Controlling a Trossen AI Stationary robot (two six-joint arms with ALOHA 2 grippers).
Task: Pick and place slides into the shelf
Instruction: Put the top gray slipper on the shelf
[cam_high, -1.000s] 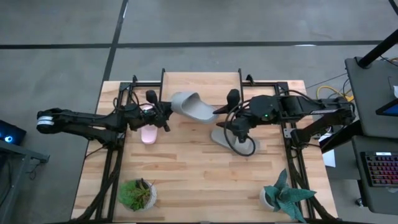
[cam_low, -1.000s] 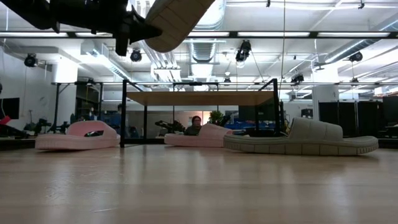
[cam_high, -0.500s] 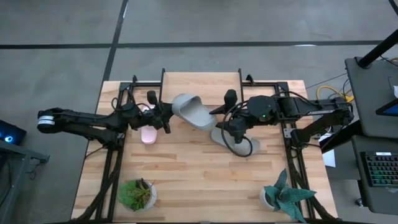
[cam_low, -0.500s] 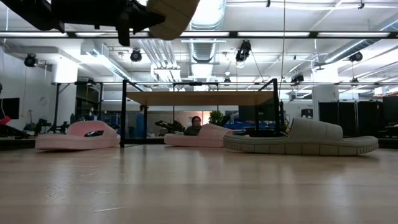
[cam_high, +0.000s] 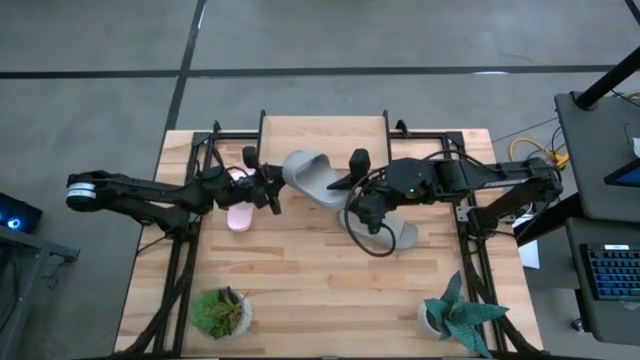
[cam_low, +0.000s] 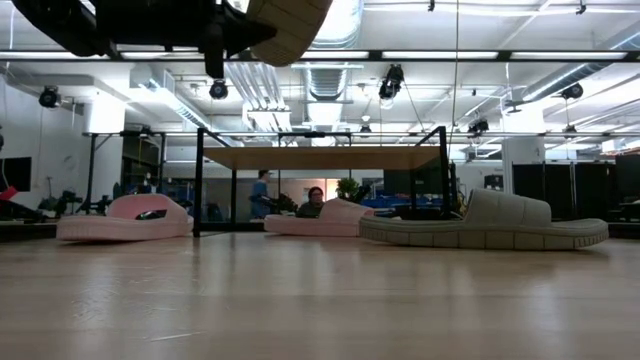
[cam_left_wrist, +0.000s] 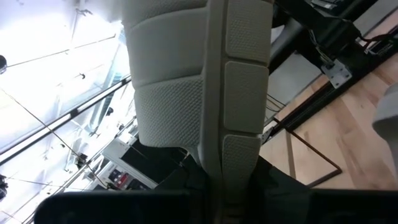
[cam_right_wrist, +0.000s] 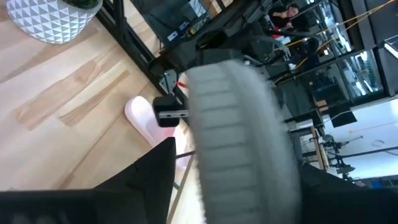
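The grey slide (cam_high: 312, 176) is up in the air over the middle of the table, between the two grippers, well above the boards; in the low view only its ribbed sole (cam_low: 290, 25) shows, cut off by the top edge. The left gripper (cam_high: 272, 190) has it: in the left wrist view the fingers are pinched narrow on the edge of the foam (cam_left_wrist: 230, 93), their tips buried under it. The right gripper (cam_high: 345, 185) is right at the slide's other end, and its wrist view shows the blurred ribbed sole (cam_right_wrist: 242, 130), one dark finger (cam_right_wrist: 155, 171) beside it, the other hidden. Whether those fingers are clamping or merely straddling, I cannot tell.

Below the right arm lies the second grey slide (cam_high: 385, 228), flat on the table (cam_high: 300, 290), partly covered by the arm and a looping cable. One pink slide (cam_high: 238, 210) lies under the left arm, half hidden. In the low view another pink slide (cam_low: 318, 220) sits on the table under the shelf (cam_low: 325, 157), beneath the plank. The plank's top carries nothing I can make out. Two potted plants (cam_high: 222, 312) stand at the near corners. People (cam_low: 262, 193) are in the room behind.
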